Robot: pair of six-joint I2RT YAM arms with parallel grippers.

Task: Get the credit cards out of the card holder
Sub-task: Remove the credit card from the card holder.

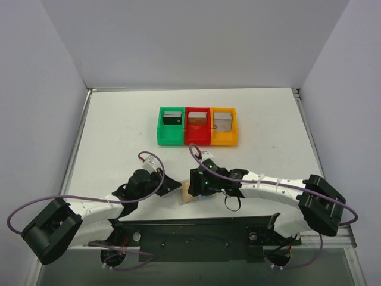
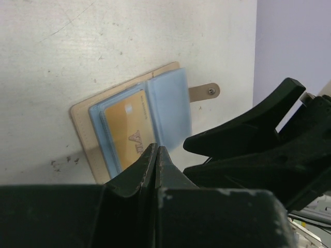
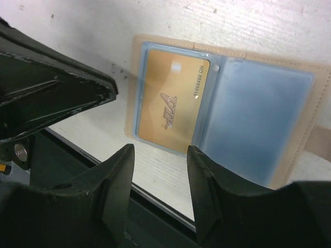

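The right tool point(image 3: 160, 151) is hovering with its fingers spread and nothing between them, just short of one edge of the gold credit card point(image 3: 170, 103). The card is sitting in the clear pocket nearer the left tool point(image 2: 156, 151), which is pressed together and empty, waiting beside the open card holder point(image 3: 310, 98) (whether it is pinning the holder, I cannot tell). The holder is lying flat by the near edge of the surface point(image 3: 248, 20), about midway along. If the fingers are catching pocket plastic along with the card, the whole holder risks dragging; the thin card could also be slipping free.
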